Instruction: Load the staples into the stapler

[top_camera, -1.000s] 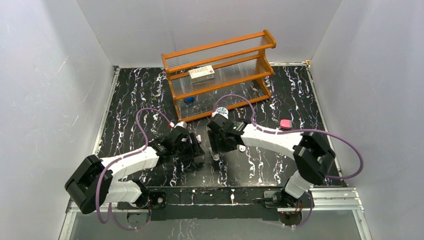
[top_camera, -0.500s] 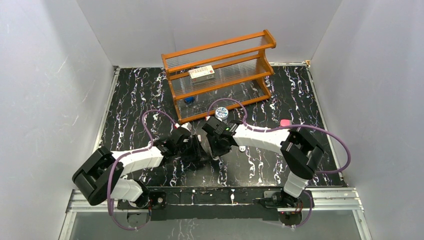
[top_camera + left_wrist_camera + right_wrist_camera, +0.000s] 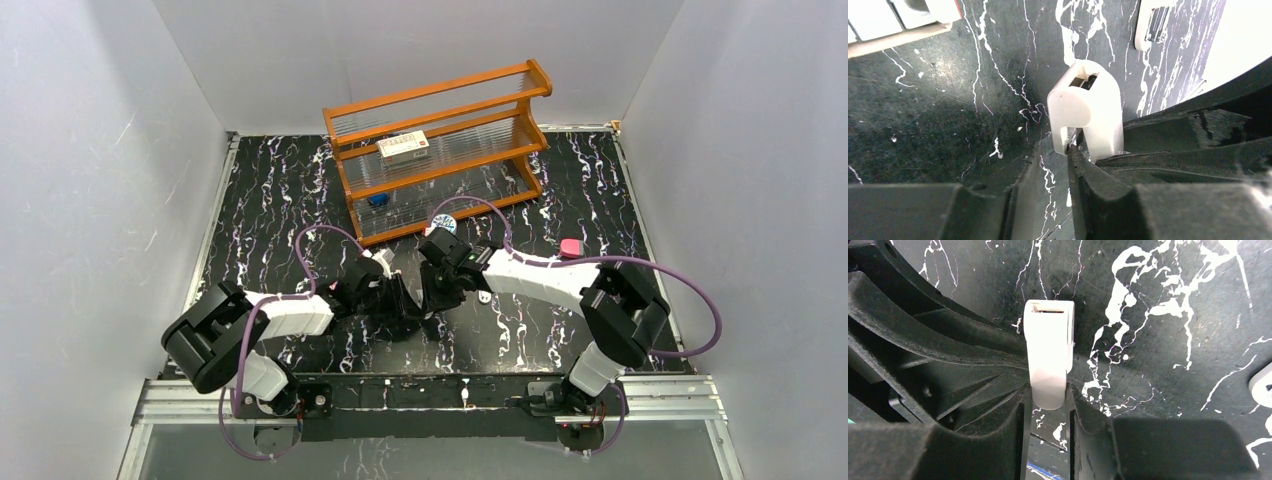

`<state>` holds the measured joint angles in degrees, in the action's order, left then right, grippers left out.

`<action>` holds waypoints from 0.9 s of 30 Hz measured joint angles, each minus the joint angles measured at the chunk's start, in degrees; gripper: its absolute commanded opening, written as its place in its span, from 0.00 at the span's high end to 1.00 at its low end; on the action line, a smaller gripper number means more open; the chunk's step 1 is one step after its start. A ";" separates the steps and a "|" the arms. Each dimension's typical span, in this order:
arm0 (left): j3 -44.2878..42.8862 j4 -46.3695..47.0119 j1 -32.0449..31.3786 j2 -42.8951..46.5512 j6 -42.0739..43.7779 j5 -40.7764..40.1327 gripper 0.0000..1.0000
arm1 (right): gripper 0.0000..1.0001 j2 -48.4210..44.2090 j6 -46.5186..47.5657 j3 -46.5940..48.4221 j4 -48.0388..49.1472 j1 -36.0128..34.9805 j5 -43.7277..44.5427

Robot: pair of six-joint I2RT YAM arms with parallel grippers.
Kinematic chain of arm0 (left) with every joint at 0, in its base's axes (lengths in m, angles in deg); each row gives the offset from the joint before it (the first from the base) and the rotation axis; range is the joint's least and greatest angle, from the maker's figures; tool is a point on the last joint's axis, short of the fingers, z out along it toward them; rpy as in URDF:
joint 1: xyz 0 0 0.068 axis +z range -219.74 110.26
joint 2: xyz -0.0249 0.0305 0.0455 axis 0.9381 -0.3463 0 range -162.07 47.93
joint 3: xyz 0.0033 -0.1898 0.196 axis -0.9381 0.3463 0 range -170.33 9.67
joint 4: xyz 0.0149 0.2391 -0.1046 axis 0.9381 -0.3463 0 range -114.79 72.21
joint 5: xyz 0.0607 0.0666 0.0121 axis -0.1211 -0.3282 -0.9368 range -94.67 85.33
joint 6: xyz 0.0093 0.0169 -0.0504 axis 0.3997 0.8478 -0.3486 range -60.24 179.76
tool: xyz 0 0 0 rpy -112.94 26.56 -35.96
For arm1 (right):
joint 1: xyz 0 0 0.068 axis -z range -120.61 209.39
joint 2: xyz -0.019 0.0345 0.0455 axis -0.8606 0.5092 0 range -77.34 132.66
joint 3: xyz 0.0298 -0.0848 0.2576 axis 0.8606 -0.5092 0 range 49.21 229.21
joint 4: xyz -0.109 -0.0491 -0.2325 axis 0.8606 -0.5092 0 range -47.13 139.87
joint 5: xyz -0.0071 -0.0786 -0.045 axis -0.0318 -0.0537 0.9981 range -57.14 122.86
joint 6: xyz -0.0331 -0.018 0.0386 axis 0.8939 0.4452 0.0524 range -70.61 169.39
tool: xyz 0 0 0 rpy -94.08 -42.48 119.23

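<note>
The right gripper (image 3: 1048,396) is clenched on the stapler (image 3: 1048,350), one finger on each side of its white body, and the open slotted end points to 12 o'clock over the black marbled table (image 3: 1158,365). The left gripper (image 3: 1045,161) has its fingers parted with bare table showing between them, and the stapler lies at 1 o'clock of that gap, against one fingertip (image 3: 1079,159). Seen from above, both grippers meet near the table's centre, at 6 o'clock of the orange rack (image 3: 440,150).

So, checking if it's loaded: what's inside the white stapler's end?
The white plastic mini stapler shows a dark slot with a metal glint; its plastic shell hides anything deeper.
</note>
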<state>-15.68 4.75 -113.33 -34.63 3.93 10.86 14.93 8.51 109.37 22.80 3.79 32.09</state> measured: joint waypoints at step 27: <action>0.52 7.65 0.31 -3.34 2.12 2.21 1.00 | 0.76 -4.83 -1.70 -1.88 -1.99 11.34 -11.04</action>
<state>-15.15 12.40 -113.03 -37.98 6.05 13.07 10.10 6.81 107.49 20.81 15.14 21.05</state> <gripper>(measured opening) 0.076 0.347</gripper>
